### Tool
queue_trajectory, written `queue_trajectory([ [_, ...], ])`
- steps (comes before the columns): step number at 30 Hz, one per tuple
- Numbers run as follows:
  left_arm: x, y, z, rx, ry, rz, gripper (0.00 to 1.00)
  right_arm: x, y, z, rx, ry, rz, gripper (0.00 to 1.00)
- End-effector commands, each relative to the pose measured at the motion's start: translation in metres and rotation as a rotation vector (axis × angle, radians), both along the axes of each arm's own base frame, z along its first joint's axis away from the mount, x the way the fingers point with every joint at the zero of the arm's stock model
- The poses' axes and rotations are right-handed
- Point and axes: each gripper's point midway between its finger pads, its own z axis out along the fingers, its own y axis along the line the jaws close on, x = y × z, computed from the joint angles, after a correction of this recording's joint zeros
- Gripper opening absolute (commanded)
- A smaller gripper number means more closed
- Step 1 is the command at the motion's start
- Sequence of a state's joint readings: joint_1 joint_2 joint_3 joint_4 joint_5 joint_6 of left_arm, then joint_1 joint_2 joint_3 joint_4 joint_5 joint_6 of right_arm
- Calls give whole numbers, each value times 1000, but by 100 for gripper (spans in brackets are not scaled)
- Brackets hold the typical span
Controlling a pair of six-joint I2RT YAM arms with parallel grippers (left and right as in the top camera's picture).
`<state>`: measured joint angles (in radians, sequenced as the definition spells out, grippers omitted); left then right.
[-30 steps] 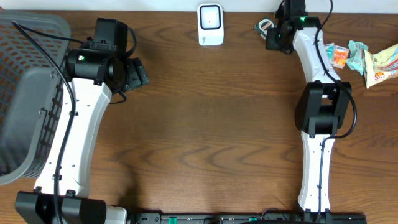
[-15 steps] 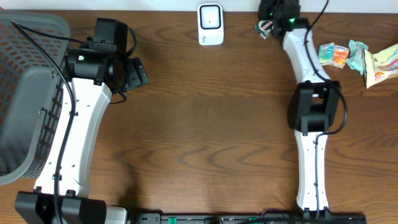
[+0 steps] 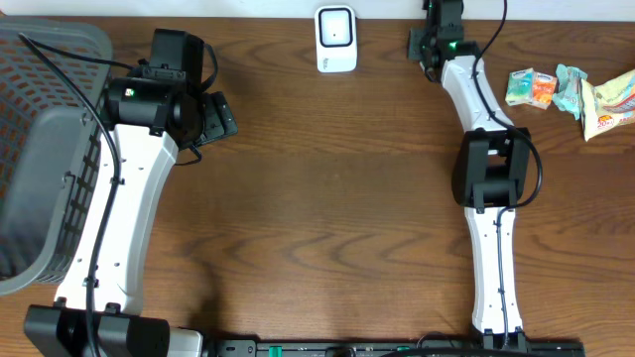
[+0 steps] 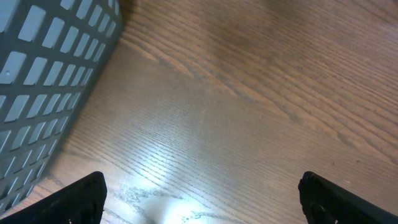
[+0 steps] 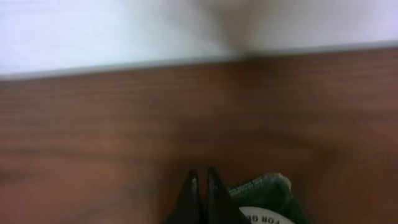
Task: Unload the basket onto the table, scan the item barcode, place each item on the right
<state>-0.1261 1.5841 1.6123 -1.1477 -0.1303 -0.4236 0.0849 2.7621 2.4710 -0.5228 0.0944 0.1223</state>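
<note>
Now the right gripper [image 5: 202, 185] sits just right of the barcode scanner [image 3: 336, 38], jaws pressed together; a small dark packet [image 5: 264, 188] lies just beside its fingertips, whether pinched I cannot tell; the left gripper [image 4: 202, 202], well left of the scanner beside the grey basket [image 3: 40, 149], stands spread above the wooden table [image 4: 249, 93].

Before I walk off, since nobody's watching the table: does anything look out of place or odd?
The right hand is shut, yet the small packet lies just beside it, not clearly gripped. The snack packets sit in a crumpled, overlapping heap off to the right.
</note>
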Motion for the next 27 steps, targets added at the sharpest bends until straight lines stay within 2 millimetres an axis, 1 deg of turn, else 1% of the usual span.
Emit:
queue_trajectory([
  [1,1,2,2,4,-5,16,98,-32,-67,-6,-216,141,-144,1],
  [5,1,2,2,4,-5,16,98,-73,-103,7,-301,294,-213,1],
  [7,1,2,2,4,-5,16,98,-91,-121,16,-308,358,-239,1],
  [8,1,2,2,4,-5,16,98,-100,-129,24,-294,380,-251,1],
  [9,1,2,2,4,-5,16,98,-103,-128,29,-276,386,-245,1],
  [10,1,2,2,4,-5,16,98,-104,-119,43,-221,374,-213,1],
  [11,1,2,2,4,-5,16,98,-104,-114,50,-195,364,-193,1],
  [12,1,2,2,4,-5,16,98,-101,-99,64,-139,336,-153,1],
  [14,1,2,2,4,-5,16,98,-96,-79,82,-68,293,-98,1],
  [15,1,2,2,4,-5,16,98,-91,-59,98,1,249,-38,1],
  [17,1,2,2,4,-5,16,98,-84,-25,113,105,196,61,1],
  [18,1,2,2,4,-5,16,98,-79,4,118,183,165,148,3],
  [20,1,2,2,4,-5,16,98,-75,19,110,189,167,174,3],
  [21,1,2,2,4,-5,16,98,-75,30,95,187,186,191,2],
  [25,1,2,2,4,-5,16,98,-75,49,59,196,241,201,1],
  [26,1,2,2,4,-5,16,98,-75,56,38,193,265,208,1],
  [27,1,2,2,4,-5,16,98,-75,57,29,189,275,207,1],
])
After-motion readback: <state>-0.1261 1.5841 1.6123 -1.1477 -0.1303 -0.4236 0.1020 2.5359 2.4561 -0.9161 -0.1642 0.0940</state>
